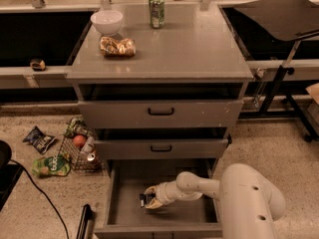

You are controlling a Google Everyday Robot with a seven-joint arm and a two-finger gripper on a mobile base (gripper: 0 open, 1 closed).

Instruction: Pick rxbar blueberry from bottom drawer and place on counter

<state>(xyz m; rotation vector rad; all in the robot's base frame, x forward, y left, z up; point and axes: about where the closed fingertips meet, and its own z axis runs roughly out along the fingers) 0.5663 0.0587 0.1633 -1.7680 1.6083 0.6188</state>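
Observation:
The bottom drawer is pulled open below the two drawers with black handles. My white arm reaches into it from the right. My gripper is low inside the drawer, left of its middle. A small dark rxbar blueberry shows at the fingertips, mostly hidden by them. The grey counter is the cabinet's top, above.
On the counter stand a white bowl, a gold-brown snack bag and a green can. On the floor to the left are a wire basket with items, a dark blue chip bag and a green bag. A black stand is at the right.

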